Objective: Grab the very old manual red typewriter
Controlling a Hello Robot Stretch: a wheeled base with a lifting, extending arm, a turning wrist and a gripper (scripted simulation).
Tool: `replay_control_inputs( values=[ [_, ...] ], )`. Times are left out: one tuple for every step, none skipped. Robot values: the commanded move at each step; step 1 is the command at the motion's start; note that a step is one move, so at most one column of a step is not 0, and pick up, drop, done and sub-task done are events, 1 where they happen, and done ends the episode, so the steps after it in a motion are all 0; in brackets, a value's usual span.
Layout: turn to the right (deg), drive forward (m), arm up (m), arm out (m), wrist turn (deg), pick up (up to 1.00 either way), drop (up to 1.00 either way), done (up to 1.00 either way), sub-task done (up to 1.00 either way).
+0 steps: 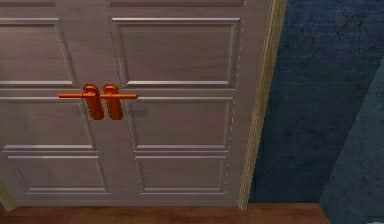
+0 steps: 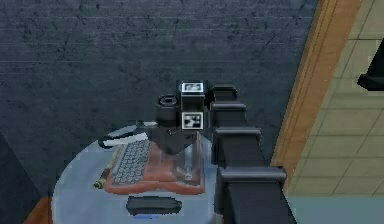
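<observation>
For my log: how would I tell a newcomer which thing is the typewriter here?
In the arm side view, find the round pale table before the dark blue wall. The typewriter lies at its middle: a red-brown body with rows of grey keys. Its neighbour, a flat black slab nearer the table's edge, has neither red nor keys.

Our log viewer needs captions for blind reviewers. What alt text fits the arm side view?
The gripper at the end of the dark arm is seen at a red typewriter on a round pale table. A dark blue wall stands behind, a wooden door frame at the right.
</observation>
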Motion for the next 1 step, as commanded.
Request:
replay_control_inputs(
  values=[
    [0.0, 0.00, 0.00, 0.00, 39.0, 0.00, 0.00, 0.00, 0.00]
  ],
)
